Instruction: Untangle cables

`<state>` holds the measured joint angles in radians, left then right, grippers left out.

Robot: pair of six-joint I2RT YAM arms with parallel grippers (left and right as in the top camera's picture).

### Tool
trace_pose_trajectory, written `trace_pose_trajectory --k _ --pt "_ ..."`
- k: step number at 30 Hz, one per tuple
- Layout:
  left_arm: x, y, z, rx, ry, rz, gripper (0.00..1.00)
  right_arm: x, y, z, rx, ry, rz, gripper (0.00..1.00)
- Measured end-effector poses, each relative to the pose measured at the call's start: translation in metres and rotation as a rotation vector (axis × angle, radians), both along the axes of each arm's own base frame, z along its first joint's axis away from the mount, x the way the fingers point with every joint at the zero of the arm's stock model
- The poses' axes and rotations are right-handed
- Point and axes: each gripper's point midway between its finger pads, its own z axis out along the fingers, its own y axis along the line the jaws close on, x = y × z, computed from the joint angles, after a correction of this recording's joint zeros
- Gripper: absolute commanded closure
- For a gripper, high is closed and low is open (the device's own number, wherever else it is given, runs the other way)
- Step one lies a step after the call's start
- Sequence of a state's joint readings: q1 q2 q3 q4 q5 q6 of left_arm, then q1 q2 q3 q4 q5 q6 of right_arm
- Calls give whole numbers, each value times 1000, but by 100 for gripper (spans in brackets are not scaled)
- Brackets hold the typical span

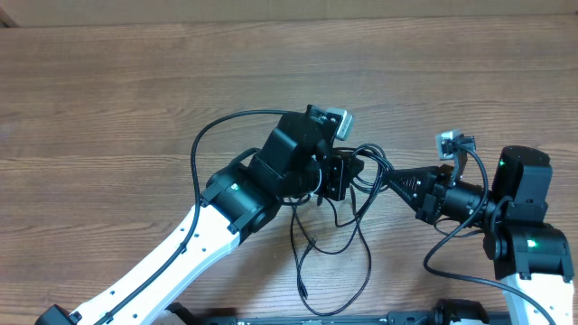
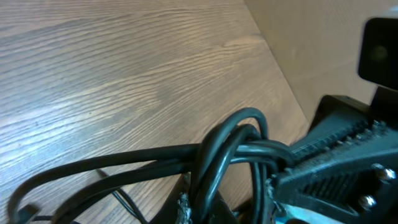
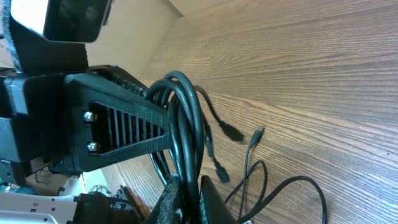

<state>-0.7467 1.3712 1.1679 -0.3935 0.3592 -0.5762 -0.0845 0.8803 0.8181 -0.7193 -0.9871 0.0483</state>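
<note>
The cables point(image 3: 184, 124) are thin, limp black cords, probably light, bunched between the two claws with loose loops trailing over the table point(image 1: 108, 90). They would likely snag rather than break, so a hold near a plug end looks safest. The left gripper point(image 1: 341, 177) and right gripper point(image 1: 390, 181) each appear clenched on the bundle.

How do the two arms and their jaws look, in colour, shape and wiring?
Both the left arm and right arm have white links, black joints with small green lights, and a thick black wire. Each wrist carries a grey camera. The jaws are black, ribbed, with silver screws.
</note>
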Motion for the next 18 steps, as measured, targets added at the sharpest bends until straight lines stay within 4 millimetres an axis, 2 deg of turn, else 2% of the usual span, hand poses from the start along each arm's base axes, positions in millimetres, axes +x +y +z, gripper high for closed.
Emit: trace_pose_trajectory --k 5,7,11,15,18 --pt "3 2 -1 -10 35 45 96 4 -6 -8 -32 35 -51 96" --pt "3 -2 2 -24 30 46 96 7 -16 -21 -71 105 -133 96" --pt "6 -2 3 -28 26 60 96 15 -49 -52 -188 249 -361 96" --pt "6 -2 3 -28 25 60 96 19 -71 -68 -262 316 -490 96" --pt "6 -1 2 -23 20 55 96 22 -75 -74 -275 344 -515 96"
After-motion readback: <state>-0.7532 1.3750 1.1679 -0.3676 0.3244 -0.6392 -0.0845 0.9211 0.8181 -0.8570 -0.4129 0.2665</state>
